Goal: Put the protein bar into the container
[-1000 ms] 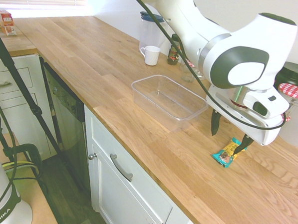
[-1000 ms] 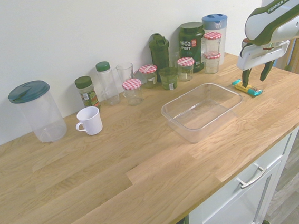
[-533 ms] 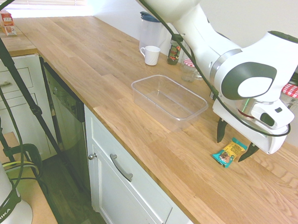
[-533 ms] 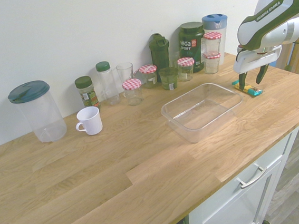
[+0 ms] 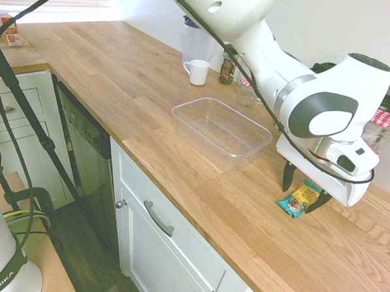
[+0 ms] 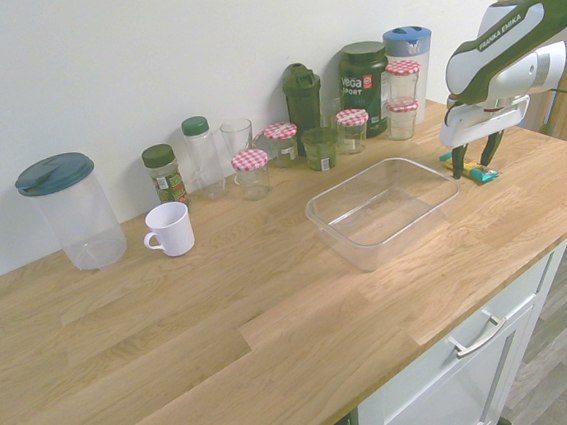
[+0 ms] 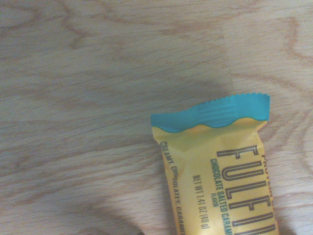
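The claw (image 5: 303,195) is standing open astride the protein bar (image 5: 300,198) — gripping nothing that I can see — and the bar is lying flat on the bench (image 5: 231,213). Guessing it's handling light and firm, with a slick crinkly wrapper (teal crimped ends, yellow middle), so I'd be pinching the long sides mid-body. Just beyond, the container (image 5: 222,131) is showing clear, smooth, shallow plastic with rounded corners; the bench is showing woodgrain.
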Controlling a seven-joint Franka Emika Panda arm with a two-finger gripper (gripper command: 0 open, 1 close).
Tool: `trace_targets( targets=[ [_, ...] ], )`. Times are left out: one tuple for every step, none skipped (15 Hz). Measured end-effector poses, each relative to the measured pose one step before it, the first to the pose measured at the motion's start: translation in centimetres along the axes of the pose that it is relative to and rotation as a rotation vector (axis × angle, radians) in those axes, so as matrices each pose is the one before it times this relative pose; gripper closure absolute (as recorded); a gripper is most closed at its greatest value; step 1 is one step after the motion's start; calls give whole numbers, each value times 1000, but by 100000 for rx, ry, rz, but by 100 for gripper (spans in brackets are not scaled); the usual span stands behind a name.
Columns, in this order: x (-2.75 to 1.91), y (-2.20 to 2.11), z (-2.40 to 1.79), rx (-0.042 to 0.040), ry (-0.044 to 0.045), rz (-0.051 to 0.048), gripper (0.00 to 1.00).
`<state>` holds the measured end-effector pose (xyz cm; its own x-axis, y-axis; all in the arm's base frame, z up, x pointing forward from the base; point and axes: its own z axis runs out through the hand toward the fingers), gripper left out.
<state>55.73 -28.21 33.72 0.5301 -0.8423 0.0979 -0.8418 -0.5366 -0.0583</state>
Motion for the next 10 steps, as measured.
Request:
trace_targets(
  targets=[
    [-4,-26,18,207,-39,57,100],
    [-22,-58,9,135,25,8,100],
    [-33,-69,-3,84,23,-69,100],
    [-55,-102,-3,55,26,-170,100],
    [-53,-90,2,22,-7,-161,100],
    [-36,-66,-3,31,17,-114,100],
    [-24,-57,-6,45,60,-97,100],
    [3,-14,-11,40,91,-15,100],
    [19,17,-21,17,87,37,100],
    [62,66,-108,83,234,137,100]
  ],
)
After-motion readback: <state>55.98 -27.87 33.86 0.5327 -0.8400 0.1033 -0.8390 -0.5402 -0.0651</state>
